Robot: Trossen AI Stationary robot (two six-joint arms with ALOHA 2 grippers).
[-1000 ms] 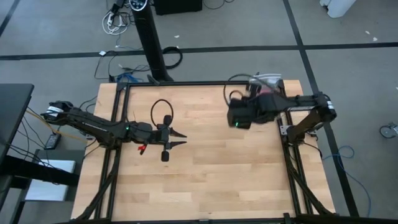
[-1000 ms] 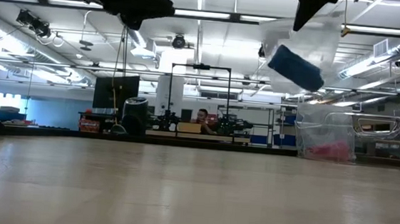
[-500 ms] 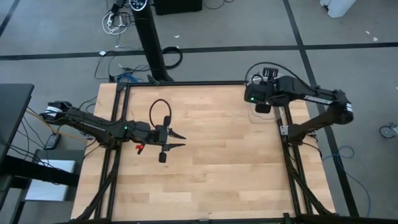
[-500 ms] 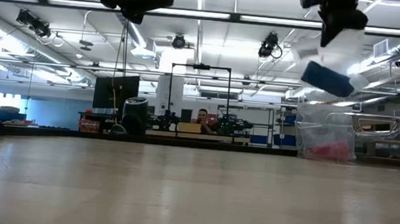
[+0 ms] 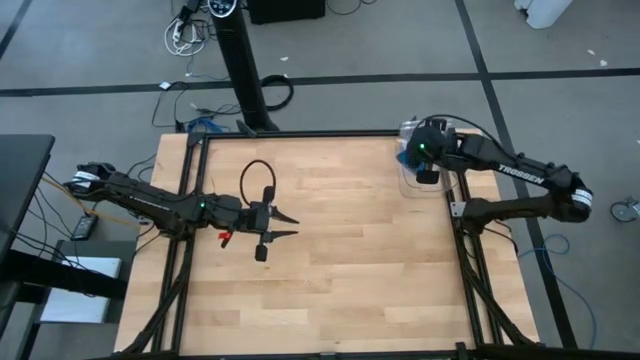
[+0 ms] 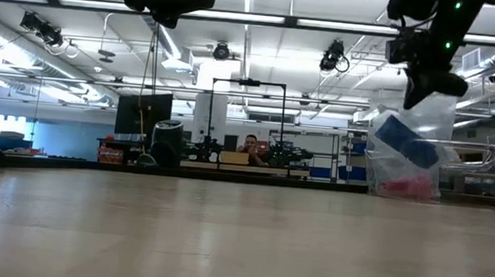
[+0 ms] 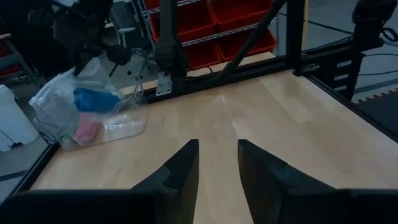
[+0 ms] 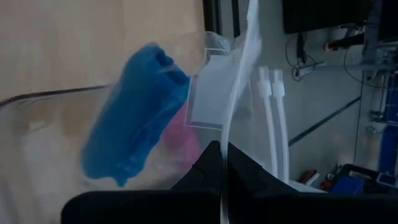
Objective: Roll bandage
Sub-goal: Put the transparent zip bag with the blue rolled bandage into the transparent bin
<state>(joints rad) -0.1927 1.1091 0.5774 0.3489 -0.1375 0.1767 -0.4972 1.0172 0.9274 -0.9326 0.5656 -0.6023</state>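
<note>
A clear plastic bag (image 6: 414, 125) holds a blue bandage roll (image 6: 406, 142); both also show in the right wrist view, the roll (image 8: 134, 134) inside the bag. My right gripper (image 5: 420, 162) is shut on the bag at the table's far right corner, over a clear bin (image 6: 475, 174) that holds a pink roll (image 6: 408, 185). My left gripper (image 7: 217, 146) is open and empty above the table's left middle (image 5: 290, 222), far from the bag (image 7: 81, 99). My right gripper pinches the bag's upper edge (image 8: 239, 93) between its two shut fingers. The fingers come from above and point down. The bag hangs below them with the blue roll tilted inside it, and its lower part (image 6: 400, 173) is down in the bin.
Black frame rails (image 5: 460, 215) run along the table's left and right edges. The bin (image 5: 415, 182) stands against the right rail at the far corner. Bare wood (image 5: 350, 260) lies between the two arms. A person sits far off in the room (image 6: 249, 144).
My right gripper has carried the bag toward the table's far right corner and down. The bag with the blue roll, then hanging high above the table, now reaches into the bin.
</note>
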